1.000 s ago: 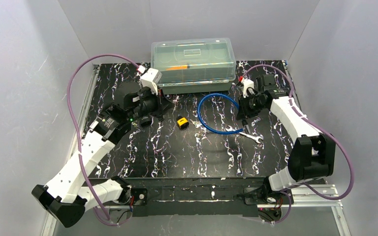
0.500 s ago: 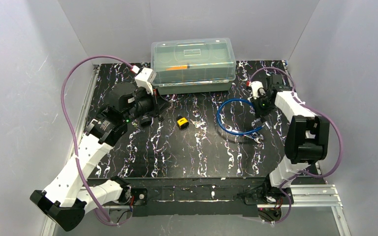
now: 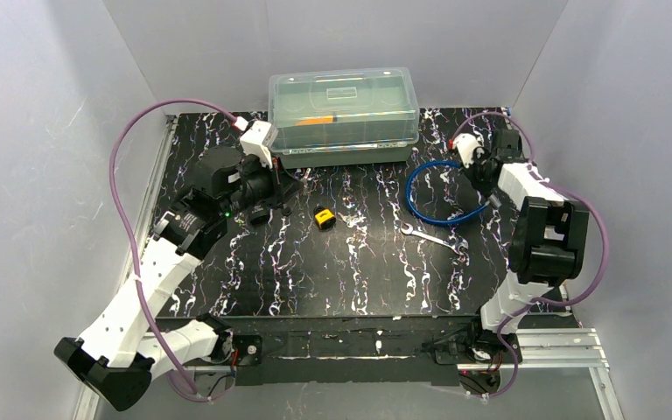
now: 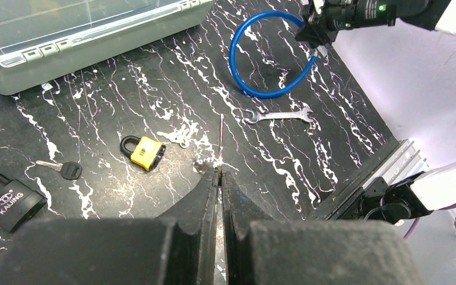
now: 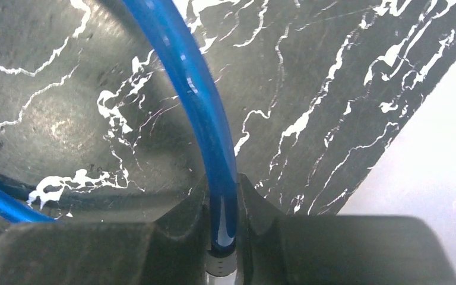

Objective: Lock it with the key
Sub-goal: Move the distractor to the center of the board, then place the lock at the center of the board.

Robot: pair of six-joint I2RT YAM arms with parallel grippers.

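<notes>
The small yellow padlock (image 3: 323, 217) lies mid-table, with the tiny silvery key (image 3: 347, 219) just right of it. In the left wrist view the padlock (image 4: 143, 151) and key (image 4: 181, 141) lie ahead and to the left of my left gripper (image 4: 219, 172). That gripper is shut on a thin metal piece. In the top view the left gripper (image 3: 290, 188) hovers left of the padlock. My right gripper (image 3: 477, 171) is at the far right, shut on a blue tube (image 5: 214, 130) that runs down between its fingers (image 5: 255, 202).
A black padlock (image 4: 9, 199) and a black-headed key (image 4: 62, 170) lie at the left. A silver wrench (image 3: 433, 238) lies right of centre. The blue tube loop (image 3: 442, 192) sits beyond it. A clear lidded box (image 3: 343, 114) stands at the back.
My right gripper has dragged the blue tube loop right and back toward the far corner, uncovering the wrench. The left arm shifted slightly at first, then held still.
</notes>
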